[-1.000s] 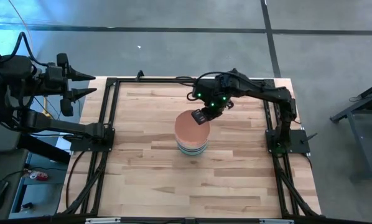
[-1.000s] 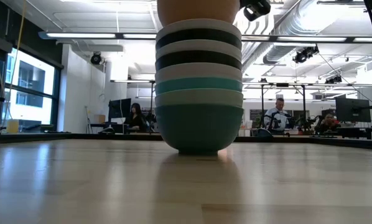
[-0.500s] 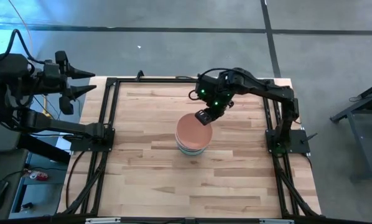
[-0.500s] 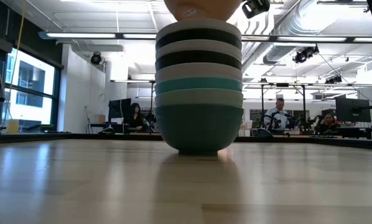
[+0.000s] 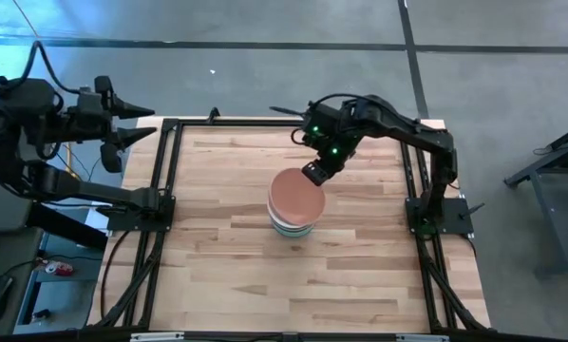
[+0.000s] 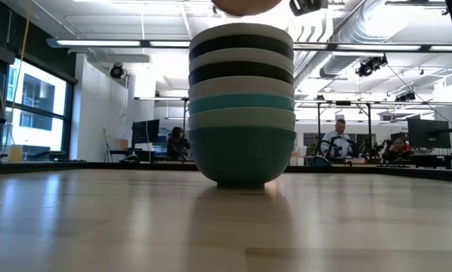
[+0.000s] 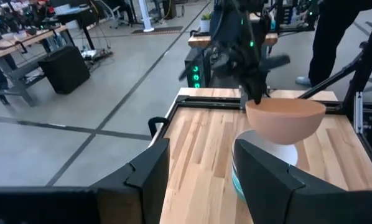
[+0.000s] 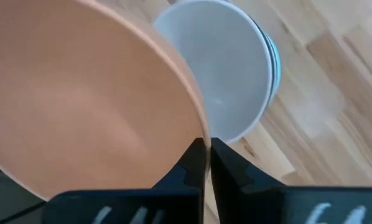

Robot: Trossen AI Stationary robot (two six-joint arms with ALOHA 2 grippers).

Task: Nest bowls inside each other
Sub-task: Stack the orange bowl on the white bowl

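Observation:
A salmon-pink bowl hangs in the air just above a nested stack of bowls standing near the table's middle. From the bottom, the stack shows teal, pale mint, teal, white, black, white and black, with a white bowl on top. My right gripper is shut on the pink bowl, whose underside just shows in the low view. My left gripper waits open beyond the table's left edge, well off the bowls. My right gripper pinches the pink bowl's rim on its far-right side, with one finger inside the bowl and one outside. The fingers come slanting down from the table's far right. The bowl is upright and lifted clear above the stack.
The stack's teal base rests on the wooden tabletop, which has free room all around it. A black frame edges the table. People sit at desks in the room behind.
My right gripper has risen and drawn a little toward the table's far right, staying shut on the pink bowl. The bowl, which sat down in the stack's top a second ago, now hangs clear above it. The stack has kept still.

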